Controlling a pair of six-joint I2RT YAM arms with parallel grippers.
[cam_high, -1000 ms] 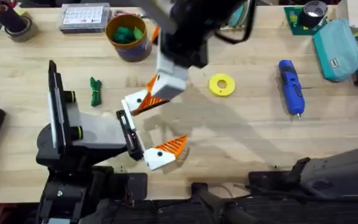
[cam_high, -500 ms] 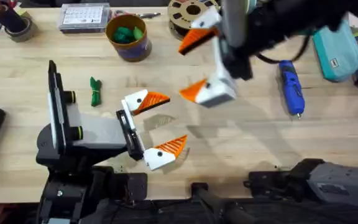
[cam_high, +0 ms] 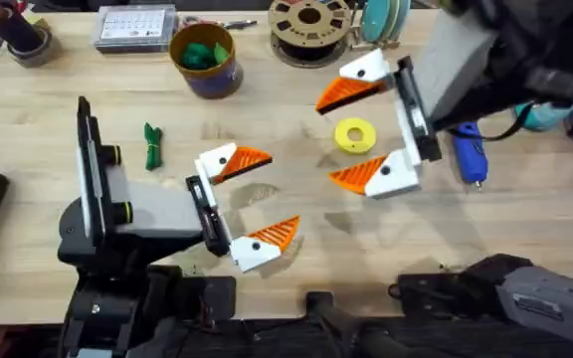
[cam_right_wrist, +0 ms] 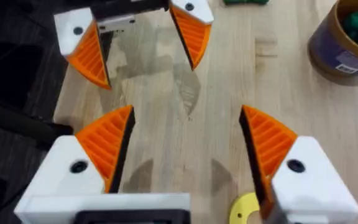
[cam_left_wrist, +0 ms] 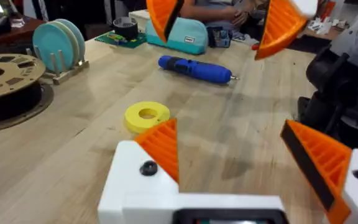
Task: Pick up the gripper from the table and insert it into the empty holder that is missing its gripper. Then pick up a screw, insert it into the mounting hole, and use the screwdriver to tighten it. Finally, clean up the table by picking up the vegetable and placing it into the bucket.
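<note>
Right gripper [cam_high: 346, 137] released; I'd shift right, straddle the screwdriver [cam_high: 471, 161] mid-body, then clench squarely; left gripper [cam_high: 270, 195] released

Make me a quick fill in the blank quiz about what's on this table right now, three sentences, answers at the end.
1. The right gripper hangs above the table with its fingers ____.
2. The yellow ring lies between the filament spool and the ____ screwdriver.
3. The vegetable lies on the table, not yet in the ____.

Missing words: open; blue; bucket
</note>
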